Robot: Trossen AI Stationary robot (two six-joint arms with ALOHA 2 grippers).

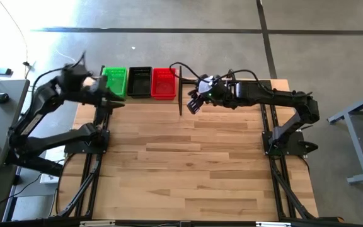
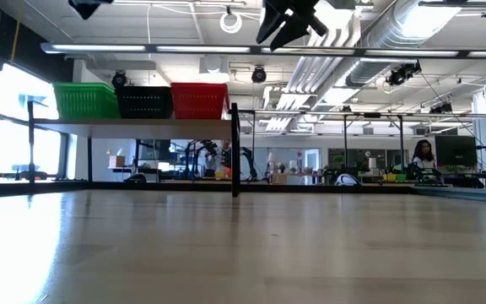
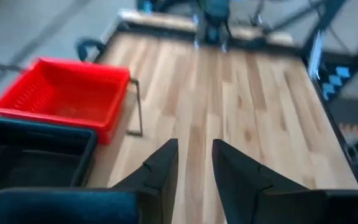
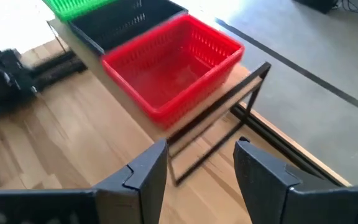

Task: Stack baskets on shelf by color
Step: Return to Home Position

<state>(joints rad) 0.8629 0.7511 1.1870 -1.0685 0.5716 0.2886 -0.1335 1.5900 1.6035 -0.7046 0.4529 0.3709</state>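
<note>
The left gripper, at the lower centre of the left wrist view, showed its two dark fingers parted by a narrow gap with nothing between them. In the upper left of the high view it hung just beside the bright green plastic mesh baskets. The right gripper showed its fingers set wide apart and empty. In the high view it stood at upper centre, just right of the thin black metal frame post and near the red plastic mesh baskets. The black plastic mesh baskets sat between the green and the red. All three colours stood in a row on the raised light-wood plank shelf, at the upper left of the low view. The number of baskets nested in each stack could not be told. Every basket in view was on the shelf, and none lay on the larger wooden tabletop. Sorting was therefore judged complete, and the step in hand was judged to be the return of both arms to their rest positions. The next move called for each arm to be drawn back toward its own base. The fingers had to be kept clear of the stacks, and the right gripper needed particular clearance from the post beside it, since contact there could shake the shelf.
</note>
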